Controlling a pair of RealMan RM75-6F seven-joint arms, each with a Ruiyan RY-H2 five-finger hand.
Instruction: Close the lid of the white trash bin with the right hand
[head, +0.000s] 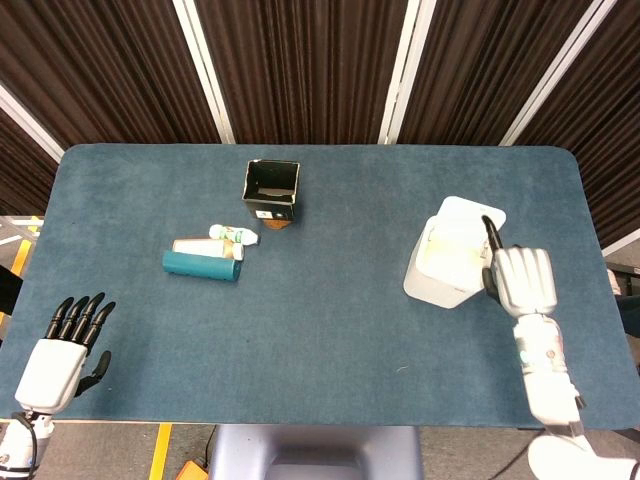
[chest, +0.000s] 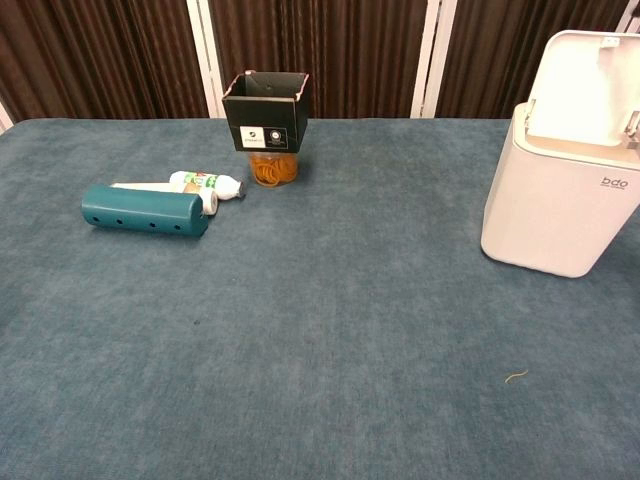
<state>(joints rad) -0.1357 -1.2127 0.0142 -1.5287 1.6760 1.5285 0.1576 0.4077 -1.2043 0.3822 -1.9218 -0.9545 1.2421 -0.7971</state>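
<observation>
Bin (head: 445, 268), lid (chest: 585, 95) raised, stood near desk's right edge. Right hand (head: 522, 277) seen only from the head view, just beside bin, fingers curled, one extended, nothing held. Left hand (head: 60, 355) spread at near-left corner.

Your chest view cuts the white trash bin (chest: 562, 195) off at its 3 o'clock edge and shows neither robot hand. In the head view, your right robot hand (head: 522, 278) covers the bin's 3 o'clock side, so you cannot tell whether it touches the raised lid (head: 465, 215). The left robot hand (head: 62, 355) runs off the bottom edge at the wrist.
</observation>
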